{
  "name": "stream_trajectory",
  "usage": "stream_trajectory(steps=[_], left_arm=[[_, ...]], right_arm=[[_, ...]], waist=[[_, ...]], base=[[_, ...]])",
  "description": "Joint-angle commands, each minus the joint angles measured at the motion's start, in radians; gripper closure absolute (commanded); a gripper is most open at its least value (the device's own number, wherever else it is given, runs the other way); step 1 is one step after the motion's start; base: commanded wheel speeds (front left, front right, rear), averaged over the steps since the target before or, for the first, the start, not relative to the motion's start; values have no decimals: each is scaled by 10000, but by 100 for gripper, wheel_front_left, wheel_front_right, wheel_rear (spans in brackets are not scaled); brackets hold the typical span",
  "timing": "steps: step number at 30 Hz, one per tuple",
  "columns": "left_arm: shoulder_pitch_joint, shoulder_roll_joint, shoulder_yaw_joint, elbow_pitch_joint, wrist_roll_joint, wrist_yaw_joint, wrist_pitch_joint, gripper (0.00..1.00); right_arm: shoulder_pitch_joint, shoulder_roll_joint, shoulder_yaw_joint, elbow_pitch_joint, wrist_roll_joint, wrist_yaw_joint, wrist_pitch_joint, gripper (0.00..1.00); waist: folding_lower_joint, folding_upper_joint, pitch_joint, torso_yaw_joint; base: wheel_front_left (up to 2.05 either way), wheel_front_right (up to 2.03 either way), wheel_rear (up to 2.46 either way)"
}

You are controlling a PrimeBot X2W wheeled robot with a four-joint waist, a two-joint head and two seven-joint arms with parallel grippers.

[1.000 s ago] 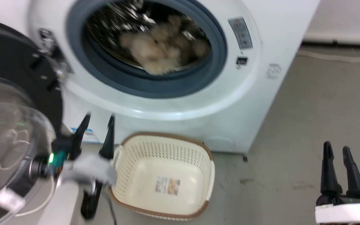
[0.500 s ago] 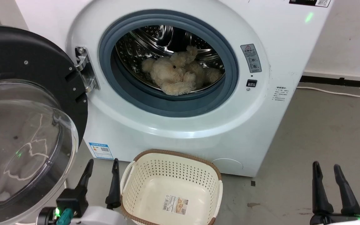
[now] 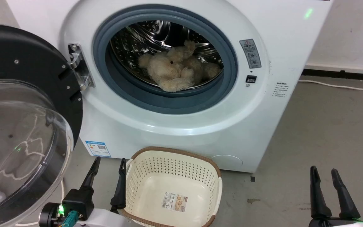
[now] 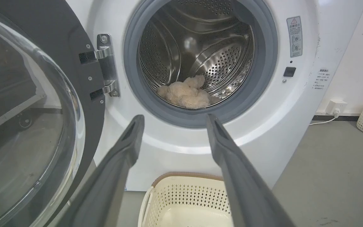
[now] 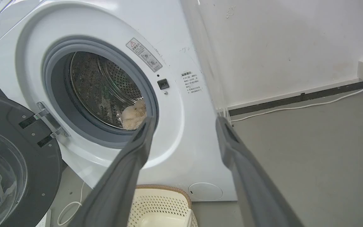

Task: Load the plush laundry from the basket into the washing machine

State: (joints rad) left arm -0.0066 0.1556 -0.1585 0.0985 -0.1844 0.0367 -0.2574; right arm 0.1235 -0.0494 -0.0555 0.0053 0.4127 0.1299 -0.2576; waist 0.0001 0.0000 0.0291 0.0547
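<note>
Washing machine point(image 3: 175, 126) fills the upper centre of the head view, its door point(image 3: 20, 56) swung wide at the left. Below it, the basket point(image 3: 172, 168) sits on the floor. The plush laundry point(image 3: 169, 71) lies inside the drum. At the lower left, the left claw point(image 3: 110, 159) is spread just beside the basket; at the lower right, the right claw point(image 3: 323, 169) is spread too.

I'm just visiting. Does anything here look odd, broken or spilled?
Nothing looks broken. The oddest sight is a fluffy teddy bear lying in the drum of the washing machine instead of clothes. The round door hangs wide open, the basket holds just a sticker, and a small dark stain marks the floor beside it.
</note>
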Motion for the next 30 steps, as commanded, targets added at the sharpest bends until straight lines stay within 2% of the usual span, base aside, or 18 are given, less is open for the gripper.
stream_trajectory(steps=[1,30], left_arm=[[-20,-29,33,25,4,-17,10,100],[-1,-245,345,-184,381,-88,542,100]], right_arm=[[-3,0,17,10,1,0,2,100],[-254,-2,117,-5,-846,2,532,100]], waist=[[1,0,12,-28],[0,0,-49,-138]], base=[[0,0,0],[0,0,0]])
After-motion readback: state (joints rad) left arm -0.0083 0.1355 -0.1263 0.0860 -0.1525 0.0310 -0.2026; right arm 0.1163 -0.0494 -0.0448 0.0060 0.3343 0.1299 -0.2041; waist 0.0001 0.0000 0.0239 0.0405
